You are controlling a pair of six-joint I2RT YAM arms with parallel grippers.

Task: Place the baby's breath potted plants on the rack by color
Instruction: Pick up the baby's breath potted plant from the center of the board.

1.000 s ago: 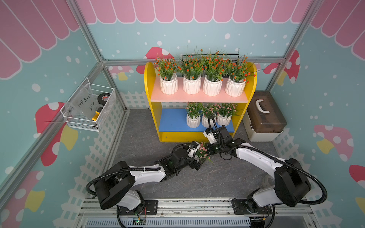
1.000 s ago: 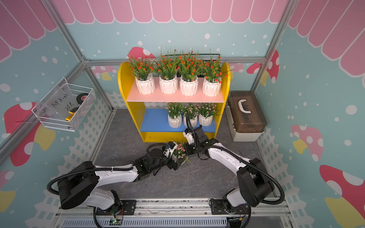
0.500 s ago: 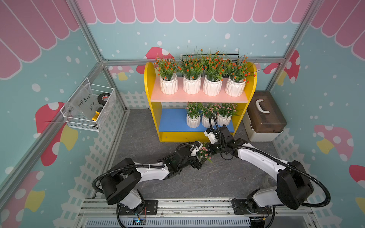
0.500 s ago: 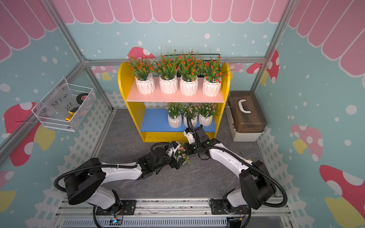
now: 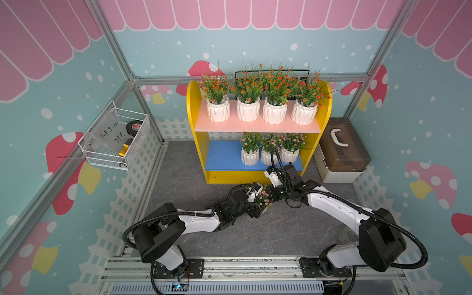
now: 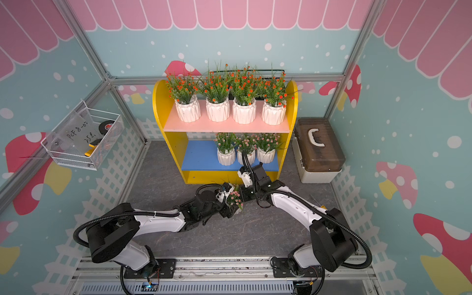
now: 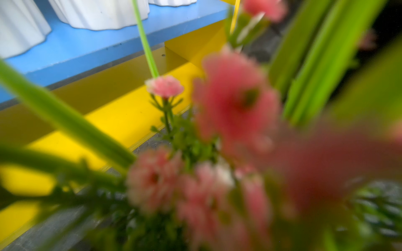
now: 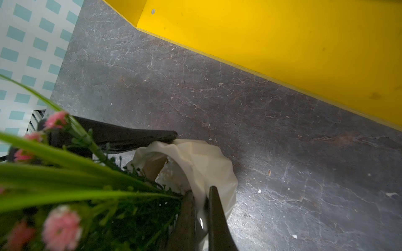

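Just in front of the rack (image 5: 194,107), low over the grey floor (image 5: 281,229), one loose pink plant (image 5: 263,200) sits between the two arms, seen in both top views (image 6: 235,199). Can't tell if its pot (image 8: 208,160) touches the floor. The right gripper (image 8: 201,191) is pinched on the pot rim, one finger inside and one outside the wall. The left gripper (image 5: 256,204) is at the pot's opposite side. One of its fingers (image 8: 152,137) touches the rim and the other is hidden by leaves, so I can't tell whether it grips or how far apart its jaws stand. The left wrist view is mostly blurred pink blooms, with the blue shelf (image 7: 87,43) behind. On the pink shelf (image 5: 255,126), four orange plants (image 5: 274,102) stand upright in a row. Three pink plants (image 5: 269,150) are bunched at the right end of the blue shelf, and its left half is bare. A box (image 5: 342,150) with a brown lid sits beside the rack's right panel. A white wire basket (image 5: 115,143) hangs on the left wall.
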